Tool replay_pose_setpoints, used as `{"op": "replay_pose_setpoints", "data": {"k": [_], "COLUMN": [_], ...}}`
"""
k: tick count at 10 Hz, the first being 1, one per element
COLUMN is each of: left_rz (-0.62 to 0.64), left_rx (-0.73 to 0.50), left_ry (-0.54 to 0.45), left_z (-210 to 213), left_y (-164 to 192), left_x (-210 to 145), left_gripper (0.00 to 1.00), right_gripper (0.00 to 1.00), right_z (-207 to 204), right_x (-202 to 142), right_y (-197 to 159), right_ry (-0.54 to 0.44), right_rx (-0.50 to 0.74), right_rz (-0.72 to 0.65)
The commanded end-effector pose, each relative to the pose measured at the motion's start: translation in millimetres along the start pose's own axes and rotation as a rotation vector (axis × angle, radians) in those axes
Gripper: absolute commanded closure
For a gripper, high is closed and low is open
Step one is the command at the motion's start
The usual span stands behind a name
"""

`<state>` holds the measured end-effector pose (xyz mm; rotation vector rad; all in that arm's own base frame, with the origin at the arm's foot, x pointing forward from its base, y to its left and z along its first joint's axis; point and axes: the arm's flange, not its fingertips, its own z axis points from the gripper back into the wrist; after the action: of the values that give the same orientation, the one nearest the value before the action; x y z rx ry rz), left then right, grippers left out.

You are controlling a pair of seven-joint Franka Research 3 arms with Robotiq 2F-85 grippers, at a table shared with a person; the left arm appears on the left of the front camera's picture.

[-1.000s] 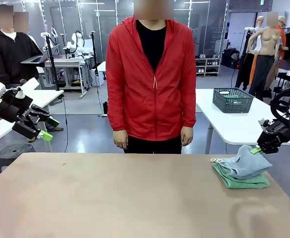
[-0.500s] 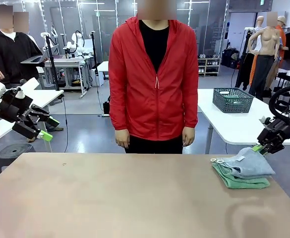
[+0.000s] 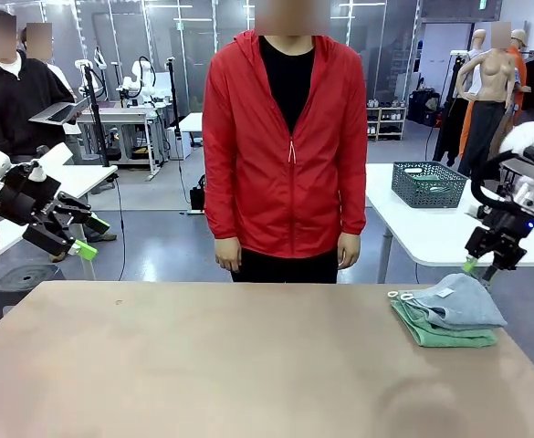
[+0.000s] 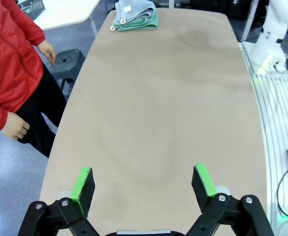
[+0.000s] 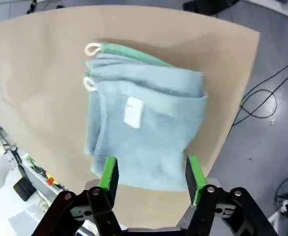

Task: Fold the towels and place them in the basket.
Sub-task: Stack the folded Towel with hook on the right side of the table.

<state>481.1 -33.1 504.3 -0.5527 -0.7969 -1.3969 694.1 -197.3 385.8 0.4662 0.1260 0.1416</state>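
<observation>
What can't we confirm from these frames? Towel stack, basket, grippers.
- Green towel: mostly covered by the blue-grey towel in the front and right wrist views; its fold state is unreadable.
- Blue-grey towel's white tag: print is too small and blurred.
- Basket: far off on another table in the front view; contents unclear through the mesh.
- Right gripper: small and dark in the front view; the right wrist view shows the pads apart above the stack.

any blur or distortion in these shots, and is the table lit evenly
Right wrist view: the blue-grey towel looks soft, likely motion blur, while the right gripper fingers stay sharp. Left wrist view: sharp, but the wide lens bows the table edges. Front view: crisp up close, with soft, faint shadows on the tabletop near the towels.
</observation>
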Motion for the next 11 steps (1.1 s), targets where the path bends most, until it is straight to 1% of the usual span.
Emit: {"op": "replay_pose_setpoints", "data": {"k": [1, 2, 3, 4, 5, 6, 7, 8, 9, 11], "left_rz": [-0.002, -0.002, -0.002, -0.002, -0.002, -0.002, -0.002, -0.002, -0.002, -0.002], "left_rx": [0.016, 0.016, 0.016, 0.016, 0.016, 0.016, 0.016, 0.016, 0.016, 0.016], "left_ry": [0.0, 0.0, 0.0, 0.0, 0.0, 0.0, 0.0, 0.0, 0.0, 0.0], "left_z": [0.0, 0.0, 0.0, 0.0, 0.0, 0.0, 0.0, 0.0, 0.0, 0.0], "left_y": [-2.9, -2.9, -2.9, -2.9, -2.9, -2.9, -2.9, -2.9, -2.9, -2.9], "left_x": [1.2, 1.2, 1.2, 1.2, 1.2, 1.2, 1.2, 1.2, 1.2, 1.2], "left_gripper": [0.0, 0.0, 0.0, 0.0, 0.0, 0.0, 0.0, 0.0, 0.0, 0.0], "right_gripper": [0.31, 0.31, 0.31, 0.31, 0.31, 0.31, 0.31, 0.31, 0.31, 0.31], "right_z": [23.0, 47.2, 72.9, 90.7, 101.6, 106.5, 104.1, 98.5, 91.8, 88.2], "right_x": [-45.1, -75.9, -117.5, -154.1, -186.1, -212.8, -232.8, -250.0, -262.8, -270.9], "right_y": [87.4, 145.4, 204.2, 242.4, 272.1, 294.3, 309.4, 320.5, 327.7, 330.3], "right_ry": [-0.03, -0.089, -0.186, -0.28, -0.374, -0.464, -0.569, -0.67, -0.743, -0.783], "right_rx": [-0.099, -0.142, -0.203, -0.277, -0.354, -0.418, -0.441, -0.462, -0.472, -0.432], "right_rz": [-0.013, 0.025, 0.073, 0.115, 0.123, 0.1, 0.092, 0.049, 0.05, 0.05]}}
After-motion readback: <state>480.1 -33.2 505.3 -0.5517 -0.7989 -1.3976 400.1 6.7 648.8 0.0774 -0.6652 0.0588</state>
